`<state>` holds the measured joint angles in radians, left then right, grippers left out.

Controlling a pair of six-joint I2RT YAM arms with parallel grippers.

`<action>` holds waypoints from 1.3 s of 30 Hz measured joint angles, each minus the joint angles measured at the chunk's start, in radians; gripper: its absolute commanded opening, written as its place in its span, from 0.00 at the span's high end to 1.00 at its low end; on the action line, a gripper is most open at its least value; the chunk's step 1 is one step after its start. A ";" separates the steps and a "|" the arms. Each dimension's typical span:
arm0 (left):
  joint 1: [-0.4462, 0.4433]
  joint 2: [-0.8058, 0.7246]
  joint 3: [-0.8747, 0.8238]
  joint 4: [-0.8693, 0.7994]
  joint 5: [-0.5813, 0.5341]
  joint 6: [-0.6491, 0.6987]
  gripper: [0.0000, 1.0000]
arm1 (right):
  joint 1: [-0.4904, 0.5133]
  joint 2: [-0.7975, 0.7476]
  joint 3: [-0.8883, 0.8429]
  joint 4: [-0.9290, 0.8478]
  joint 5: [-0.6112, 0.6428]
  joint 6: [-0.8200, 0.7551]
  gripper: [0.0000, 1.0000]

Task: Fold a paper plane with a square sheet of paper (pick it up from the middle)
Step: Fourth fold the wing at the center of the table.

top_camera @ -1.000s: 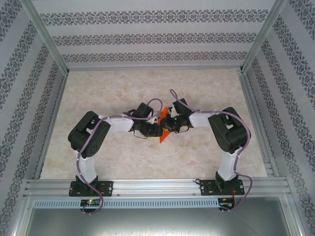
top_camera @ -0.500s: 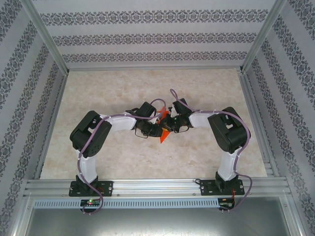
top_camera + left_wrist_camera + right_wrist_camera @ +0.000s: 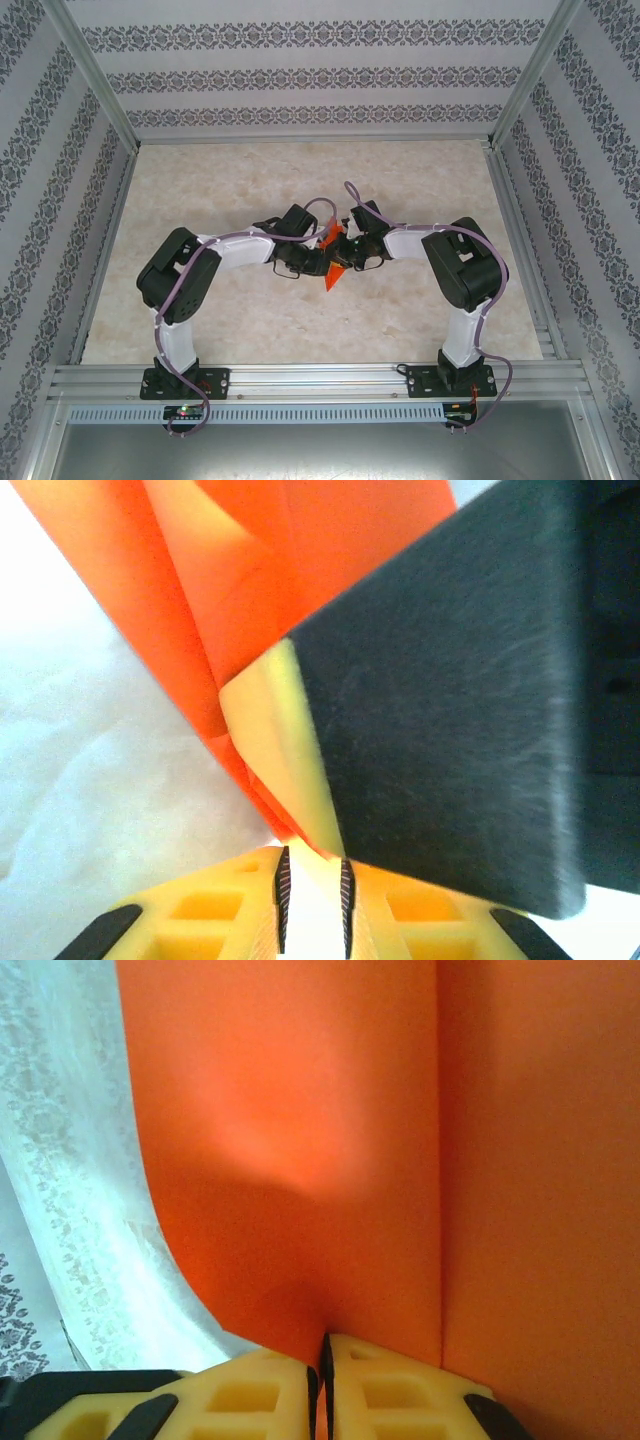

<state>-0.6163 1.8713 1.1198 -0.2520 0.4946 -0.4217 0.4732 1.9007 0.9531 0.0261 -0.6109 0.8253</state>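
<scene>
**Item:** thin bright orange-red paper sheet (image 3: 335, 270), plain, part-folded.
**Loc.:** over mid-bench, held up between the two end effectors. One pointed tip toward near edge, smaller orange patch visible above the fingers.
- Left wrist view (image 3: 250, 580): several overlapping layers w/ straight creases, narrowing downward to a point.
- Right wrist view (image 3: 290, 1160): broad smooth face, one vertical crease right of centre, left edge curved.

**Right end effector** (image 3: 346, 254) (image 3: 322, 1360): yellow fingers close together, not quite shut. Closing on sheet's lower edge, just beside the crease.

**Left end effector** (image 3: 322, 262) (image 3: 313, 892): yellow fingers close together, narrow slit between ribbed pads. Sheet's pointed end down at mouth of slit. Actual pinch: cannot tell.

**Also, left wrist view:** black slab w/ pale yellow face (image 3: 440, 710), close to lens, lying against sheet. Looks like a finger of the right end effector.

**Surroundings:**
- Beige marbled bench (image 3: 250, 180).
- Two white-and-black arms, elbows out, wrists meeting mid-bench.
- Purple cables (image 3: 350, 188) along arms.
- Aluminium rail (image 3: 320, 378) at near edge, arm bases bolted on.
- Walls (image 3: 300, 80) papered w/ grey floral stripes on three sides.
</scene>
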 measured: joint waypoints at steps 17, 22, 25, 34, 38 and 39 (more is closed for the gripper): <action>0.142 -0.006 0.178 -0.014 0.071 -0.001 0.74 | 0.000 0.000 0.000 0.008 -0.020 -0.039 0.76; 0.145 0.081 0.244 -0.015 0.127 -0.001 0.74 | 0.001 -0.002 0.002 0.009 -0.029 -0.051 0.72; 0.145 0.134 0.271 -0.014 0.166 -0.001 0.74 | 0.001 -0.004 0.002 0.008 -0.031 -0.066 0.69; 0.147 0.237 0.334 -0.035 0.240 0.030 0.76 | 0.009 -0.015 0.002 -0.011 -0.023 -0.096 0.68; 0.147 0.262 0.345 -0.063 0.240 0.056 0.79 | 0.009 -0.022 -0.003 -0.018 -0.019 -0.100 0.68; 0.147 0.269 0.345 -0.071 0.239 0.061 0.80 | 0.009 -0.025 -0.006 -0.017 -0.018 -0.100 0.68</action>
<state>-0.4690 2.1407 1.4651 -0.3233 0.7334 -0.3607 0.4824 1.8759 0.9466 0.0090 -0.6292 0.7254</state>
